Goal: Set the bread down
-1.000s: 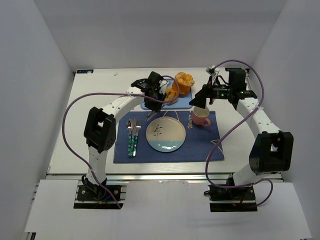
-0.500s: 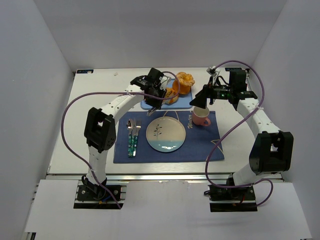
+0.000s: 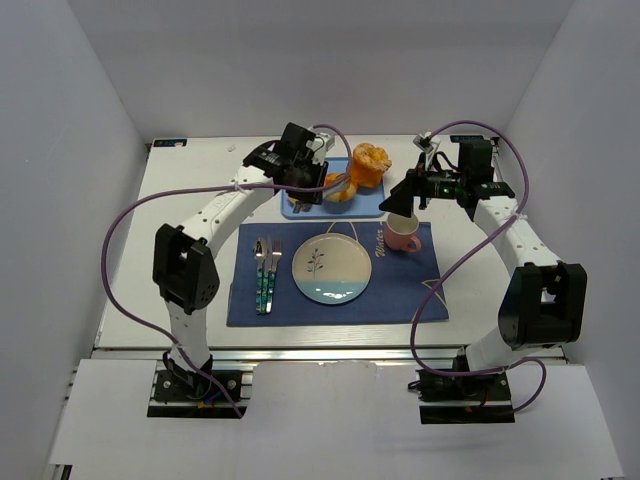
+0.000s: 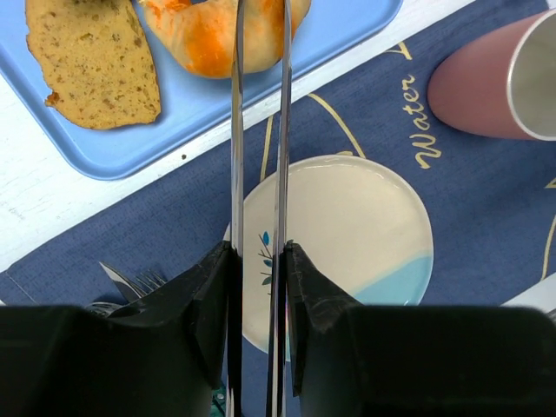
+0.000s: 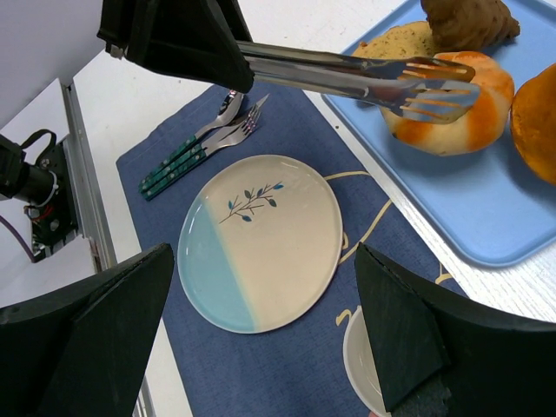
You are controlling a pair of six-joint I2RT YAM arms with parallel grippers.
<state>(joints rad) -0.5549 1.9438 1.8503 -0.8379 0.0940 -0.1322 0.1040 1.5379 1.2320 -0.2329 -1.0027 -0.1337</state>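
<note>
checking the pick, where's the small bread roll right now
In the top view the bread lies on the blue tray, far middle of the table, between the tan slice and the orange bun, just beyond the plate.

Robot lab booth, plain white walls (image 3: 90, 120), aluminium rail (image 3: 330, 352) (staged placemat (image 3: 400, 290))

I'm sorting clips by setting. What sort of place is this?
Probably a robot lab's test booth staged as a dining table: plain white enclosure walls around the table, and a navy blue placemat set with a round cream-and-blue plate.
</note>
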